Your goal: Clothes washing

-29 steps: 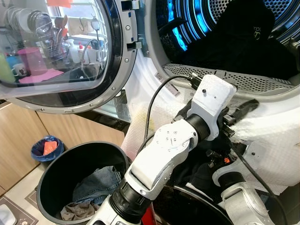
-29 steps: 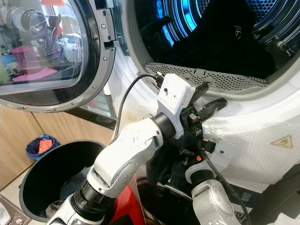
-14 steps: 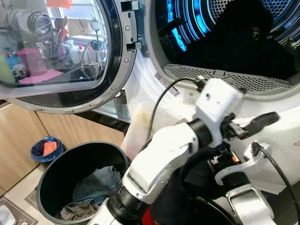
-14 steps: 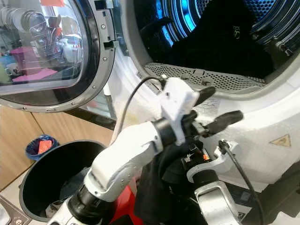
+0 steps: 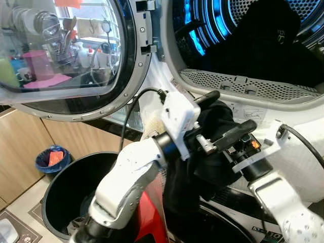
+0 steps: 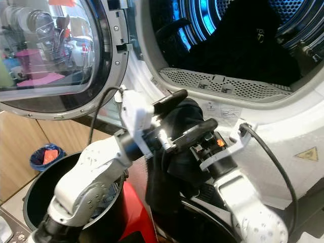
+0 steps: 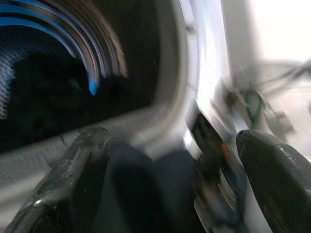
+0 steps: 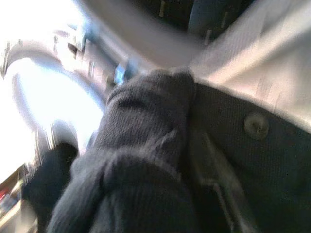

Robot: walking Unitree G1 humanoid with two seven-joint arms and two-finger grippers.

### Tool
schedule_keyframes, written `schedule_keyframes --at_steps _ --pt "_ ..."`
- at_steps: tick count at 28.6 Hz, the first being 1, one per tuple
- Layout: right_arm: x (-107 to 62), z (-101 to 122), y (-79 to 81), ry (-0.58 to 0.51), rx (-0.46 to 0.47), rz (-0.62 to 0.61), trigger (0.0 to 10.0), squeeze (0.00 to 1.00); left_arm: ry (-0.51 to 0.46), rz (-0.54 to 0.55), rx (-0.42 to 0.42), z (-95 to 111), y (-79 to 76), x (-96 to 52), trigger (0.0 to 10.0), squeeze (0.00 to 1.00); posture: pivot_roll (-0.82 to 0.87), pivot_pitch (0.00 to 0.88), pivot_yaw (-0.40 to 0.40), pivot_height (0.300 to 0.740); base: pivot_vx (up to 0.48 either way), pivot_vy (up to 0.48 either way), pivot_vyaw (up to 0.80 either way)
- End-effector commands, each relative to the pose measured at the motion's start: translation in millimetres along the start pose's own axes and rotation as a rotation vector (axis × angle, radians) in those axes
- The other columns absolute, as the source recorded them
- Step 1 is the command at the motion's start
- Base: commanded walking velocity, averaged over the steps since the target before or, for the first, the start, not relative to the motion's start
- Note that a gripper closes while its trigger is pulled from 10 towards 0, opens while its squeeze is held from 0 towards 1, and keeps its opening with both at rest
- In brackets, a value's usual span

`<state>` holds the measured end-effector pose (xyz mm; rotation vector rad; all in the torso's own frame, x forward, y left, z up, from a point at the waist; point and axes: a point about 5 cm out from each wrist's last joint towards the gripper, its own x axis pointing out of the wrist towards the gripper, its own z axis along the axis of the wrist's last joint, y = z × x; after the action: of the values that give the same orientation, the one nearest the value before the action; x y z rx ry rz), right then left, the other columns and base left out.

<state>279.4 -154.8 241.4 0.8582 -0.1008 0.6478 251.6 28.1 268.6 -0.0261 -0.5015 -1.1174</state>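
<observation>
A dark knitted garment [image 5: 188, 186] with a button [image 8: 256, 124] hangs in front of the washing machine's open drum [image 5: 243, 83]. Its top is bunched just below the drum's perforated lip. My right gripper [image 5: 225, 154] comes in from the right, buried in the cloth and shut on it. My left gripper [image 5: 230, 111] stands open, its two black fingers [image 7: 73, 179] spread wide on either side of the bunched top. More dark laundry [image 5: 268, 45] lies inside the blue-lit drum.
The round glass door [image 5: 66, 55] is swung open to the left. A black laundry basket [image 5: 66, 192] stands on the floor below it, with a small blue bin [image 5: 50, 159] against the wooden cabinets. The machine's white front [image 6: 283, 136] fills the right.
My right arm has come up, lifting the dark garment from low in front of the machine to just under the drum's lip. The left gripper now straddles its top.
</observation>
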Motion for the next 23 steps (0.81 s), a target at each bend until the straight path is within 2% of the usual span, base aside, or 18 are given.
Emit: schedule_keyframes --at_steps 1,4,6,10,15,17,18,21,23 --pt "7.5 12 6.5 -0.028 -0.019 0.062 10.0 0.00 -0.041 -0.010 0.016 12 -0.3 -2.1 10.0 0.00 -0.04 0.000 -0.018 0.740 0.000 0.000 0.00" --pt "9.6 13 6.0 -0.016 -0.025 0.065 10.0 0.00 -0.047 0.000 0.028 15 0.4 -2.7 10.0 0.00 -0.03 0.000 -0.024 0.740 0.000 0.000 0.00" --pt "13.8 8 6.5 0.035 -0.040 0.082 10.0 0.00 -0.087 0.048 0.053 21 3.5 -1.4 10.0 0.00 -0.02 0.000 -0.038 0.740 0.000 0.000 0.00" --pt "16.5 1 6.4 0.067 -0.045 0.088 10.0 0.00 -0.099 0.049 0.055 24 1.8 -0.2 10.0 0.00 -0.01 0.000 -0.045 0.740 0.000 0.000 0.00" --pt "22.5 10 1.9 0.081 -0.079 0.088 10.0 0.00 -0.080 0.020 0.066 25 -0.7 -7.5 10.0 0.00 0.00 0.000 -0.045 0.740 0.000 0.000 0.00" --pt "27.6 26 -0.8 0.060 -0.126 0.085 10.0 0.00 -0.028 -0.025 0.048 21 -3.1 -15.2 10.0 0.00 -0.01 0.000 -0.044 0.740 0.000 0.000 0.00" --pt "33.0 43 -1.5 0.035 -0.165 0.088 10.0 0.00 0.031 -0.068 0.031 16 -6.3 -23.5 10.0 0.00 0.00 0.000 -0.045 0.740 0.000 0.000 0.00" --pt "36.2 53 -1.7 0.020 -0.185 0.087 10.0 0.00 0.060 -0.088 0.028 13 -8.5 -27.7 10.0 0.00 0.00 0.000 -0.047 0.740 0.000 0.000 0.00" --pt "44.4 71 0.6 -0.012 -0.237 0.109 10.0 0.00 0.122 -0.123 0.011 7 -13.2 -36.6 10.0 0.00 0.00 0.000 -0.053 0.740 0.000 0.000 0.00"
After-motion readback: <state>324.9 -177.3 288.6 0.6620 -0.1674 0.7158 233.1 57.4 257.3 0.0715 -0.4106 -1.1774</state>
